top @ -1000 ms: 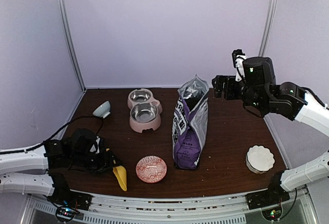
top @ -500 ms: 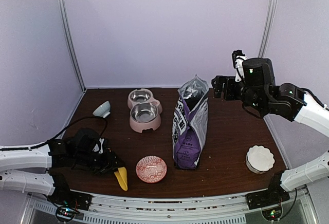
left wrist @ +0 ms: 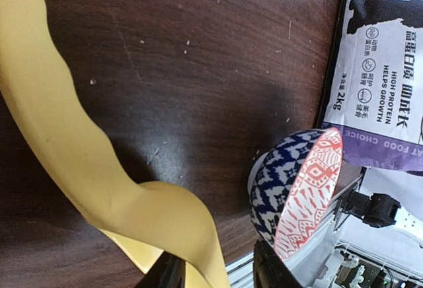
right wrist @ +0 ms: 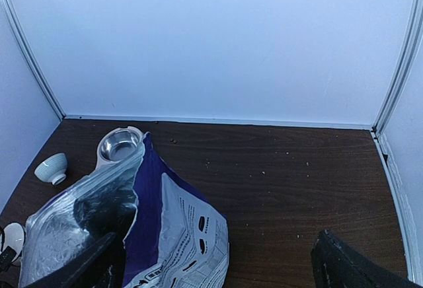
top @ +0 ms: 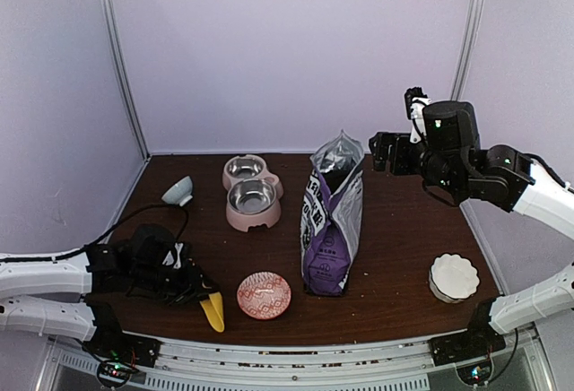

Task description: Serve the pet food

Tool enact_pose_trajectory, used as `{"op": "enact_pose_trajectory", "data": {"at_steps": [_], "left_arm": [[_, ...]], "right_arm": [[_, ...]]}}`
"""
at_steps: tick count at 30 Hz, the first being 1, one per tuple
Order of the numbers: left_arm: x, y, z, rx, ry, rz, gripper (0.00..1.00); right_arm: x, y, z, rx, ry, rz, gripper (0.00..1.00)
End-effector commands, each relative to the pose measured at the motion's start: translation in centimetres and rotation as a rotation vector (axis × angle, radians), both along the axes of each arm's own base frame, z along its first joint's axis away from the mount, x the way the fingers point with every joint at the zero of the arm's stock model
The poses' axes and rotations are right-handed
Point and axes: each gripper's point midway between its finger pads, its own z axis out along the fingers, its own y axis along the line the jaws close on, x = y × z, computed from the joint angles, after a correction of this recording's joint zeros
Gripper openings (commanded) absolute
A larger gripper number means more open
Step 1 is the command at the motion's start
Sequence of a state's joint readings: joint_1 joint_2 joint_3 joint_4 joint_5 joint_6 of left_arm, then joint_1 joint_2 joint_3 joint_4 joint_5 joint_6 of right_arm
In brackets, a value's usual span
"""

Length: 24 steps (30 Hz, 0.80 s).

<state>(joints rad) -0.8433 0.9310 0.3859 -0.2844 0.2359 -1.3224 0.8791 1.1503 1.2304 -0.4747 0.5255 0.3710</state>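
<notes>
The purple pet food bag stands open at mid table; the kibble inside is hidden. It also shows in the right wrist view and the left wrist view. A yellow scoop lies at the front left. My left gripper is low on the table, and in the left wrist view the left gripper stands open, with the scoop between its jaws. My right gripper hangs high to the right of the bag top, and in the right wrist view the right gripper is wide open and empty.
A red patterned bowl sits just right of the scoop, close to the left gripper. A pink double feeder with steel bowls stands behind, a pale blue cup at the left, and a white scalloped bowl at the front right.
My left gripper has slid a little right along the table onto the scoop. The scoop has shifted slightly right. The right arm has not moved.
</notes>
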Motion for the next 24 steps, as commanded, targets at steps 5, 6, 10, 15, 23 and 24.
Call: {"op": "enact_pose_trajectory", "data": {"at_steps": [5,6,10,15,23,24], "left_arm": [[0.3,-0.6,-0.2,-0.052,0.008,0.018,0.34],[0.2,-0.5,-0.3,-0.052,0.011,0.019,0.34],[0.2,-0.6,-0.6,-0.059,0.019,0.023,0.27],[0.3,-0.6,-0.1,-0.064,0.013,0.032,0.18],[1.1,-0.4,0.8,-0.089,-0.019,0.085,0.07],[1.2,-0.4,0.9,-0.095,-0.022,0.091,0.05]], "right_arm": [[0.1,-0.6,0.3,0.008,-0.007,-0.028,1.0],[0.1,-0.7,0.3,0.007,-0.007,-0.03,1.0],[0.1,-0.7,0.4,0.009,-0.009,-0.031,1.0],[0.0,-0.8,0.5,0.008,-0.011,-0.032,1.0],[0.0,-0.8,0.7,0.016,-0.016,-0.033,1.0],[0.0,-0.8,0.7,0.015,-0.016,-0.031,1.0]]}}
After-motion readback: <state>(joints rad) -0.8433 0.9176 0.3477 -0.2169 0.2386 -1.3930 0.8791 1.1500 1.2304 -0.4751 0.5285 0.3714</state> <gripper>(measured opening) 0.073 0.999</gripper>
